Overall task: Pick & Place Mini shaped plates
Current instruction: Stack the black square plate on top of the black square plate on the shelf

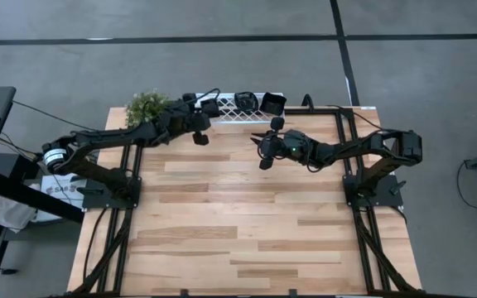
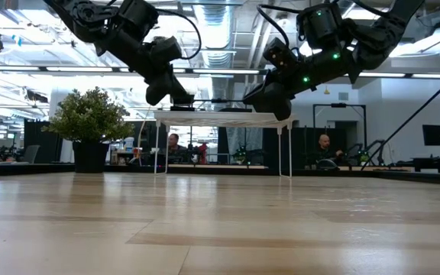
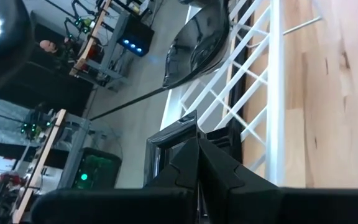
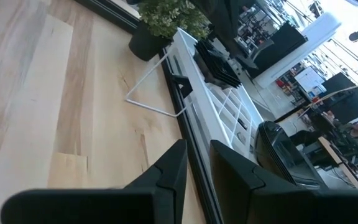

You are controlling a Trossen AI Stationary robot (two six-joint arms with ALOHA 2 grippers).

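Observation:
A white lattice rack (image 1: 226,117) stands on wire legs at the table's far edge. Mini shaped plates rest on it: black square ones stacked near its left end (image 4: 219,65) and rounded glossy ones (image 1: 244,100) farther right, one of them plain in the left wrist view (image 3: 194,43). My left gripper (image 3: 197,149) is shut, and its tips stand right at a square plate (image 3: 166,140) on the rack. My right gripper (image 4: 197,165) hovers just in front of the rack (image 1: 261,151). It has a narrow gap between its fingers and nothing seen in it. My left gripper comes at the square plate (image 3: 163,146) slanting down from the table's left and near side. Its shut fingertips cover the middle of the plate. I cannot tell whether they touch it.
A potted plant (image 1: 147,106) stands at the rack's left end. Black frame rails (image 1: 342,124) run along the table's sides. The wooden tabletop (image 1: 238,215) stretches toward the near edge. People sit in the room beyond (image 2: 176,145).

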